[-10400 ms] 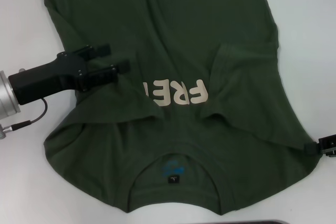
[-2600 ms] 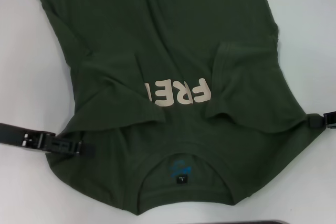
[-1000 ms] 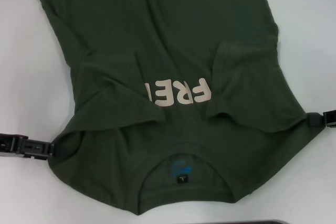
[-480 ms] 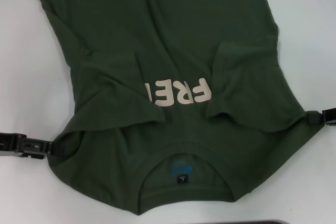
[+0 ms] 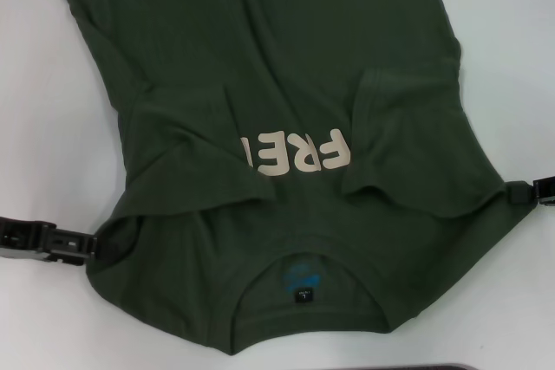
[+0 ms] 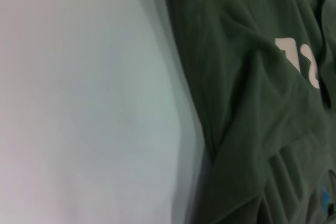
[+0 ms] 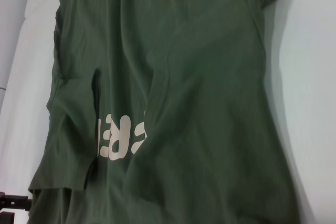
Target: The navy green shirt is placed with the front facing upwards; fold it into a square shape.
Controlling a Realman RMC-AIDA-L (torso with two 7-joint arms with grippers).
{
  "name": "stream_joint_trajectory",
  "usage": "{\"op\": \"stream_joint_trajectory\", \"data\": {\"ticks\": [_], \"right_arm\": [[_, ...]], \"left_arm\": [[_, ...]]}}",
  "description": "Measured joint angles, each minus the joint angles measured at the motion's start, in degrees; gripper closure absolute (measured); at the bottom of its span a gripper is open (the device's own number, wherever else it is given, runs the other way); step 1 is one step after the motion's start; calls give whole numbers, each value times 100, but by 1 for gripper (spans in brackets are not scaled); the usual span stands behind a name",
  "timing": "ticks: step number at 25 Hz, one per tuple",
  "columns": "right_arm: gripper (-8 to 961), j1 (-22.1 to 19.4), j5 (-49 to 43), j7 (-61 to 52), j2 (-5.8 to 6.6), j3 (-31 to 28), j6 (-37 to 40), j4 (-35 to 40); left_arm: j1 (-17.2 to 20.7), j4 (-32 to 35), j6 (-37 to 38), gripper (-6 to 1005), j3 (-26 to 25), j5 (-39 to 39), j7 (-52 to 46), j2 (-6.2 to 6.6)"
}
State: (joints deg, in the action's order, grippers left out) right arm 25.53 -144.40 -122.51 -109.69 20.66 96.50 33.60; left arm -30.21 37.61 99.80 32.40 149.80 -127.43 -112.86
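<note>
The navy green shirt [image 5: 286, 58] lies front up on the white table, collar nearest me, with the cream letters "FRE" [image 5: 295, 152] on its chest. Both sleeves are folded in over the chest. A blue print and a small black tag [image 5: 303, 294] show inside the collar. My left gripper [image 5: 87, 247] lies low on the table, its tip against the shirt's left shoulder edge. My right gripper [image 5: 519, 193] is at the right shoulder corner, where the cloth is drawn to a point in its grip. The wrist views show the shirt [image 6: 252, 103] [image 7: 173, 77] close up.
White table [image 5: 35, 84] runs along both sides of the shirt. A dark strip [image 5: 390, 367] shows at the near edge of the table. The left gripper [image 7: 13, 203] also appears far off in the right wrist view.
My left gripper left the chest, dropped to the left shoulder edge, and has just nudged right, pushing that edge slightly inward. The right gripper has stayed at the right shoulder corner.
</note>
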Motion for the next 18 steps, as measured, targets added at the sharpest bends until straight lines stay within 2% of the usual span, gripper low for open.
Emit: {"op": "stream_joint_trajectory", "data": {"ticks": [3, 18], "right_arm": [[918, 8, 0, 0, 1, 0, 4, 5], [918, 14, 0, -1, 10, 0, 1, 6]], "left_arm": [[-79, -73, 0, 128, 12, 15, 21, -41], [-602, -83, 229, 130, -32, -248, 263, -410]]}}
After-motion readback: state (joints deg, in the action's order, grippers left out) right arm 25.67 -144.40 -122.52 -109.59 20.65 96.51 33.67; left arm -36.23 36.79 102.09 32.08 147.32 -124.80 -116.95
